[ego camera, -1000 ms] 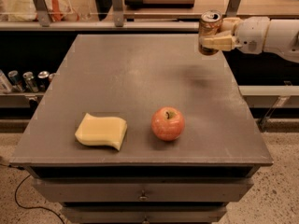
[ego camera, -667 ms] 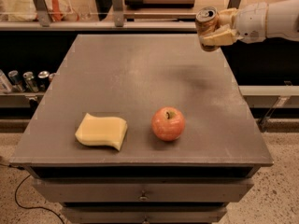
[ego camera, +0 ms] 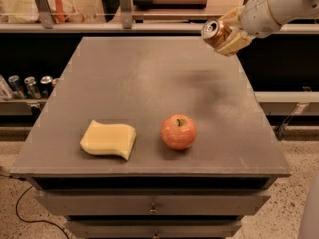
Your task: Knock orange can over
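Observation:
The orange can (ego camera: 215, 32) is an orange-gold drink can with a silver top. It is held tilted in the air above the far right part of the grey table (ego camera: 149, 83), its top turned toward the upper left. My gripper (ego camera: 227, 34) comes in from the upper right on a white arm and is shut on the can, with a tan finger (ego camera: 233, 42) below and to the right of it. The can touches nothing else.
A red apple (ego camera: 179, 132) and a yellow sponge (ego camera: 108, 140) lie near the table's front edge. Silver and dark cans (ego camera: 27, 85) stand in a row on a low shelf to the left. A rail and shelf run behind the table. Drawers are under the tabletop.
The gripper has moved the can slightly left, and the can now tilts more, top toward the upper left.

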Action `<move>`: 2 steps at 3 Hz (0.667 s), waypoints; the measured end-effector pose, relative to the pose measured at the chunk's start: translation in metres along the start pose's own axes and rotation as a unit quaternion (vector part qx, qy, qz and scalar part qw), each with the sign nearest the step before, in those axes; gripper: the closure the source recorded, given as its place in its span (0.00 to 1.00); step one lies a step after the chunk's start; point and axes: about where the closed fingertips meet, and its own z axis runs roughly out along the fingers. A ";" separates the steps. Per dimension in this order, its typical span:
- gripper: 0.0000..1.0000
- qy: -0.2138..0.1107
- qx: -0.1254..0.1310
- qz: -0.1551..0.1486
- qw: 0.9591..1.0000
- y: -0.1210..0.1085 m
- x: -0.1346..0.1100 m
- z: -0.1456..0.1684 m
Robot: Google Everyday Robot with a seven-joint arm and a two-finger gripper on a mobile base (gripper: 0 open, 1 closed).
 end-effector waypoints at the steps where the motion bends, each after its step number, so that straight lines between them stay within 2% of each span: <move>1: 1.00 0.085 -0.021 -0.066 0.994 0.011 0.001 0.011; 2: 1.00 0.162 -0.053 -0.136 0.976 0.032 -0.001 0.023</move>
